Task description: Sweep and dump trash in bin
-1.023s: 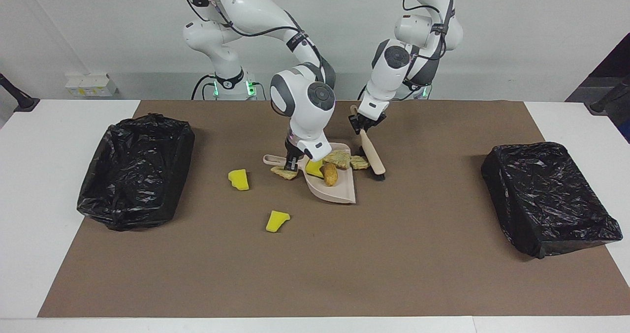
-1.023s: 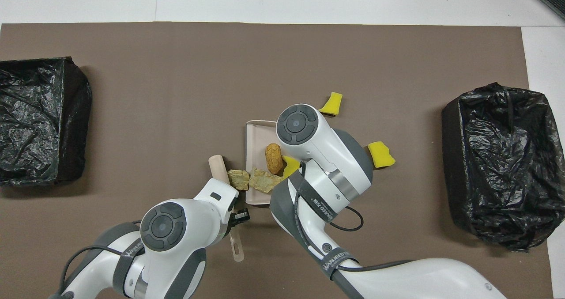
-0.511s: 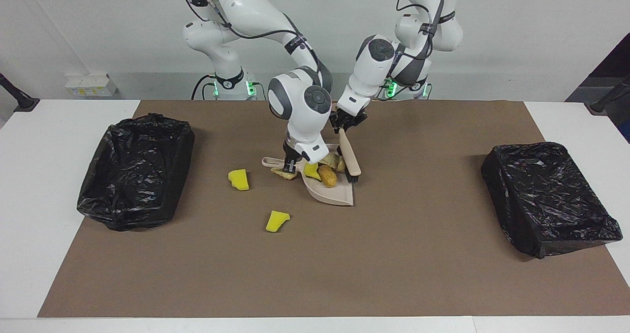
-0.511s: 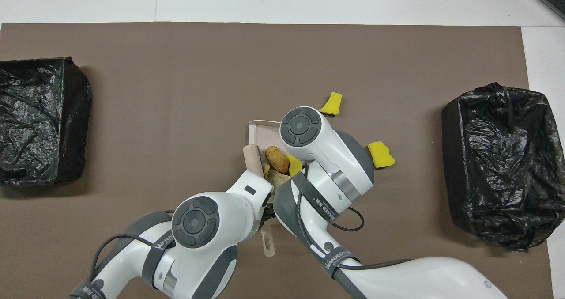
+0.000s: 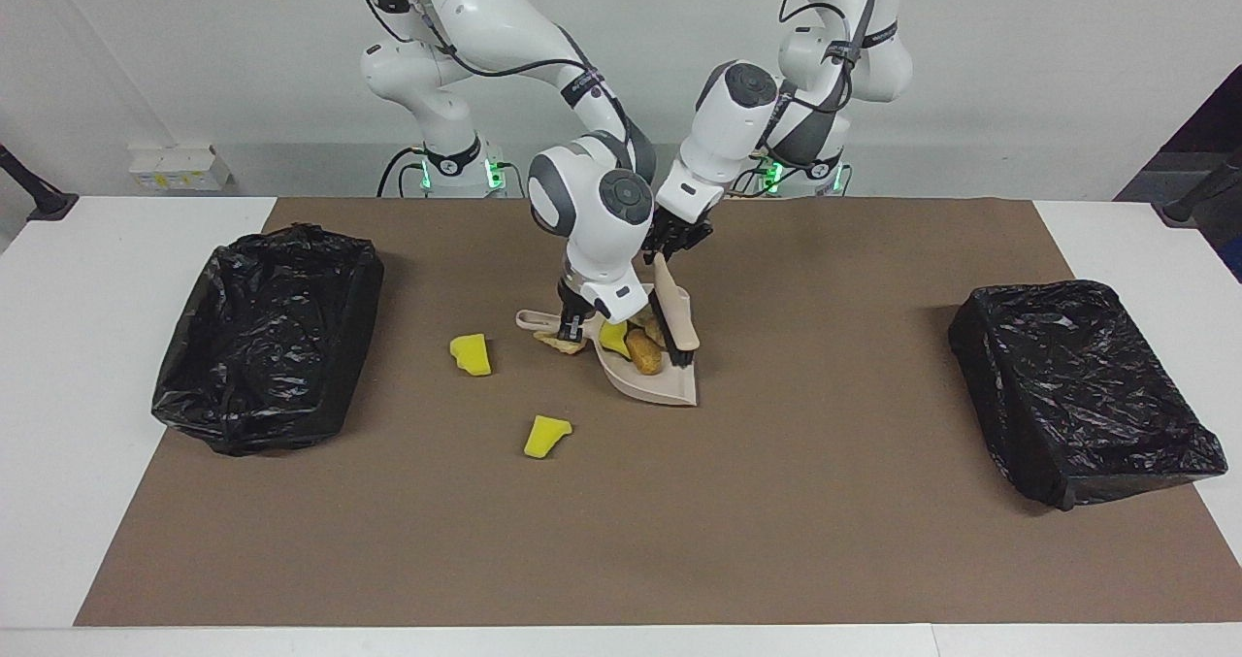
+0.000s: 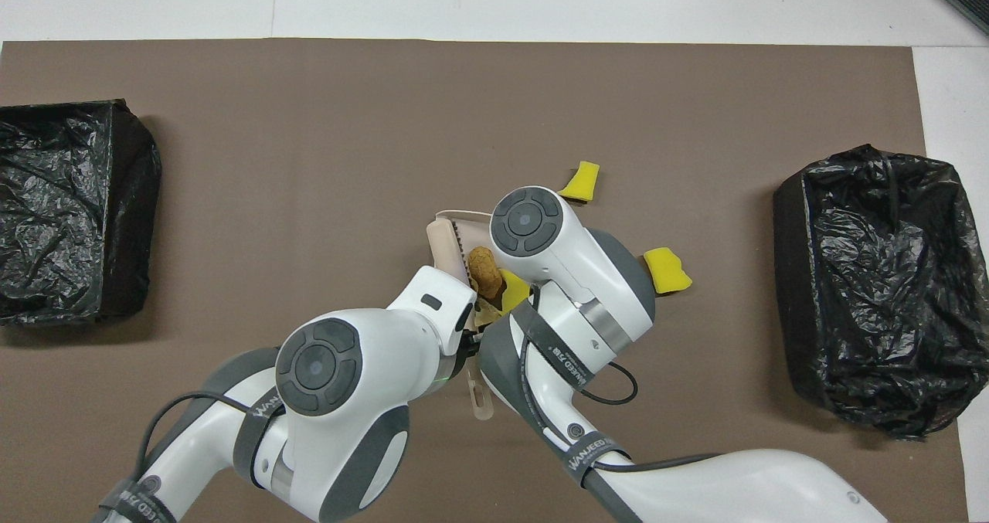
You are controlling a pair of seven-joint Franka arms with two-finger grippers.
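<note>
A beige dustpan [image 5: 671, 386] [image 6: 462, 217] lies mid-table. My right gripper [image 5: 572, 320] is shut on its handle. My left gripper [image 5: 671, 246] is shut on a beige brush [image 5: 676, 319] [image 6: 441, 242], whose dark bristles are held above the pan. In the pan lie an orange-brown nugget [image 5: 643, 351] [image 6: 486, 268], a yellow wedge [image 5: 613, 335] and beige pieces, partly hidden by the brush. One beige piece [image 5: 561, 344] sits on the mat by the handle. Two yellow wedges [image 5: 471, 354] [image 5: 546, 436] lie loose toward the right arm's end. In the overhead view both grippers are hidden under their wrists.
A black-bagged bin [image 5: 262, 337] [image 6: 873, 283] stands at the right arm's end of the brown mat, and another black-bagged bin [image 5: 1077, 385] [image 6: 73, 206] stands at the left arm's end. White table borders the mat on all sides but the arms' side.
My left gripper has swept the brush toward the right arm's end, pushing the beige pieces off the mat into the dustpan. The right gripper and the loose yellow wedges have stayed put.
</note>
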